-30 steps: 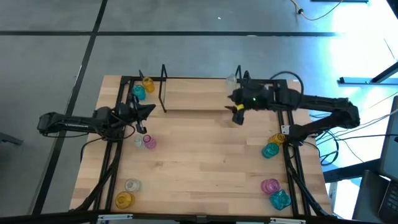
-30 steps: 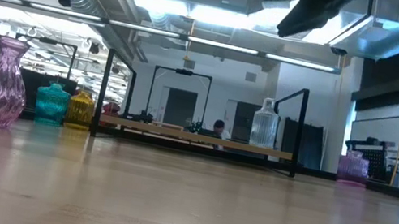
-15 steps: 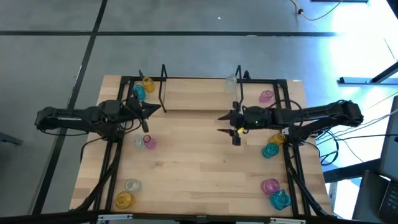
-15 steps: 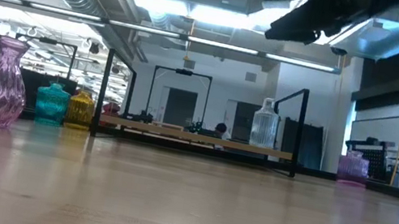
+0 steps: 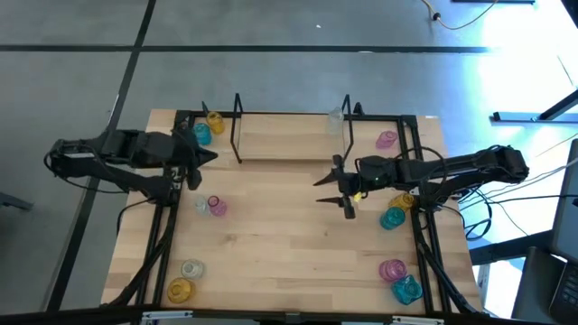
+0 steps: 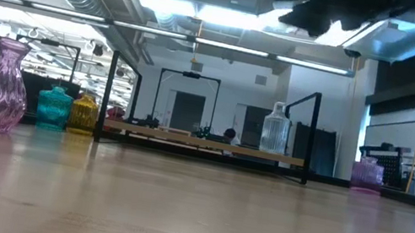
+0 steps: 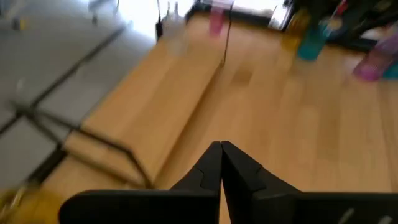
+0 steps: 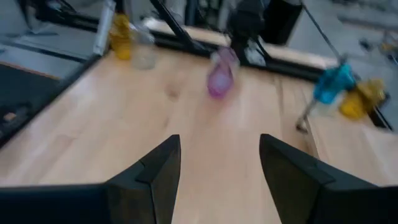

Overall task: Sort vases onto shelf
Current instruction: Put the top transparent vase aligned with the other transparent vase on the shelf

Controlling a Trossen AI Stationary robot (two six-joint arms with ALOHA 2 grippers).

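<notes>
The shelf [image 5: 289, 135] is a light-wood board with black wire uprights near the table's far edge. One clear vase [image 5: 336, 117] stands on its right end, as the low view [image 6: 274, 130] also shows. My right gripper [image 5: 334, 191] hovers open over bare table, on the near side of the shelf's right end. My left gripper [image 5: 203, 155] is shut and empty, by the shelf's left end and on the near side of a teal vase [image 5: 200, 134] and a yellow vase [image 5: 215, 120]. A pink vase [image 5: 217, 206] stands nearer.
More vases stand on the tabletop: pink [image 5: 386, 139] at far right, yellow [image 5: 404, 200] and teal [image 5: 393, 218] at right, pink [image 5: 392, 269] and teal [image 5: 406, 289] near right, clear [image 5: 191, 269] and yellow [image 5: 181, 290] near left. Black rails [image 5: 172, 217] run along both sides.
My right gripper has drawn back from the shelf's right end toward the near edge, staying empty, and the far-right pink vase has come into view. My left gripper has pulled back a little toward the table's left and risen. No vase has moved.
</notes>
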